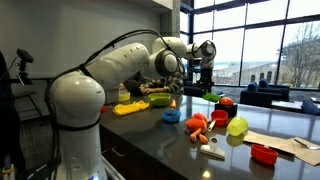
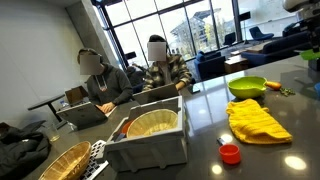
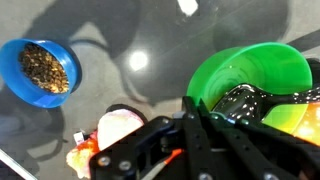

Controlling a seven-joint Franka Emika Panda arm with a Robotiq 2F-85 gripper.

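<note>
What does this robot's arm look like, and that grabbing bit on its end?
The arm is glossy white, built from fat, rounded segments with dark bands at the joints. A black cable runs along its upper side. The pincer is black and angular, made of flat linked bars, with a bit of something red on the counter showing between them in the wrist view.

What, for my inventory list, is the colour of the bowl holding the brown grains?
Blue; the bowl shows best in the wrist view.

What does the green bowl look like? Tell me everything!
The green bowl is bright, glossy, plastic-looking, round and deep. It is held up above the dark shiny counter. Something dark and shiny lies inside; I cannot tell what. The gripper holds its rim in the wrist view.
</note>
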